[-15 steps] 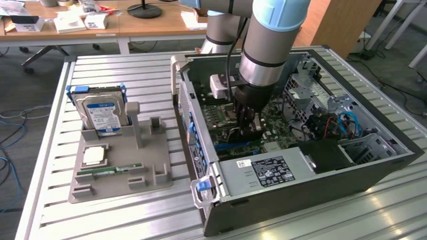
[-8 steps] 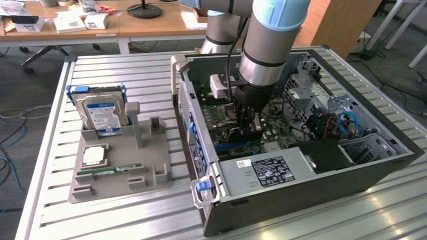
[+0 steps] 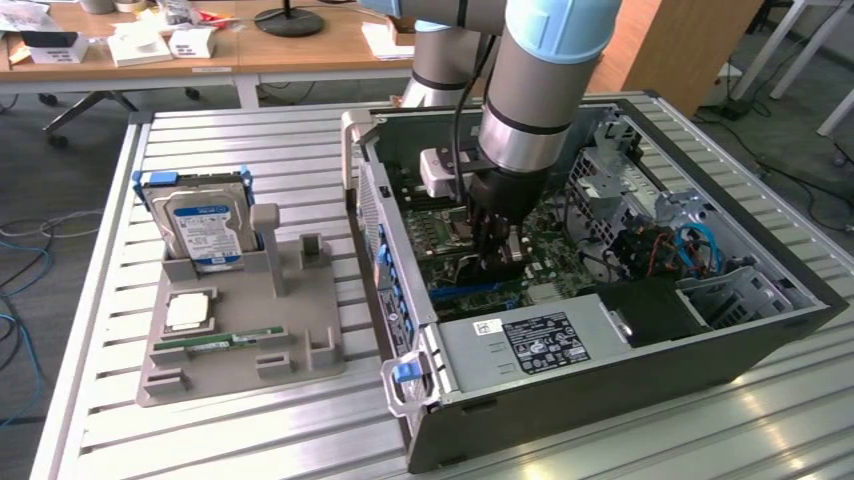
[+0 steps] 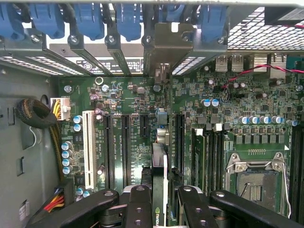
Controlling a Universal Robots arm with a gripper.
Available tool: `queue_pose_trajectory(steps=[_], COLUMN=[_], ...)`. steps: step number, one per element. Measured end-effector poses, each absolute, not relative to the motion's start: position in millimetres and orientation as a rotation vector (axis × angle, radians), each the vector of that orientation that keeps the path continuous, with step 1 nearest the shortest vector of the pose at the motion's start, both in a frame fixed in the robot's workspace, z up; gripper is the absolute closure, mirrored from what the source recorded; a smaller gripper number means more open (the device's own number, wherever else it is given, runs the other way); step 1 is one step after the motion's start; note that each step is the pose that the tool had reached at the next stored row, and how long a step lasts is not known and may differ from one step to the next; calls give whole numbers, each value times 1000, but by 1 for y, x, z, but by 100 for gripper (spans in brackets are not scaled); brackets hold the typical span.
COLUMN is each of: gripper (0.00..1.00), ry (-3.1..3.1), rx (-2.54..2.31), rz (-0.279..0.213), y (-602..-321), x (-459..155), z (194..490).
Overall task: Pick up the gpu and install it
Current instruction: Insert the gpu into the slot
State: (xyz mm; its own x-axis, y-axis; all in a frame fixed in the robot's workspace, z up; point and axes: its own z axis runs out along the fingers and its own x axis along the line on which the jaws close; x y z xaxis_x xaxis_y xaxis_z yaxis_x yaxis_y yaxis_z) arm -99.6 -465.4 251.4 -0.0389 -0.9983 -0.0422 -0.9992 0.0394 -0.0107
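The thin flat dark gpu [image 4: 160, 164] is showing a small green logo. The black metal gripper [image 4: 164, 192] is showing silvery screws. The flat green motherboard [image 4: 142, 95] is carrying black slots and one long white plastic slot [image 4: 88, 142]. Bright blue plastic clips [image 4: 90, 19] are showing. In the exterior view, at nine o'clock of the dark grey metal case [image 3: 641, 390], the boxy silver hard drive [image 3: 200, 228] is wearing a blue-white label on a pale grey plastic tray [image 3: 227, 365].

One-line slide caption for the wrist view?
Claw grips the gpu edge-on over the motherboard slots inside the case.
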Motion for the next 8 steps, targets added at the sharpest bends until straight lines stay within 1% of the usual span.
queue_pose_trajectory(steps=[8], gripper=[74], ry=[2237], rx=[-2151], rz=[34], y=[-465], x=[-100], z=[250])
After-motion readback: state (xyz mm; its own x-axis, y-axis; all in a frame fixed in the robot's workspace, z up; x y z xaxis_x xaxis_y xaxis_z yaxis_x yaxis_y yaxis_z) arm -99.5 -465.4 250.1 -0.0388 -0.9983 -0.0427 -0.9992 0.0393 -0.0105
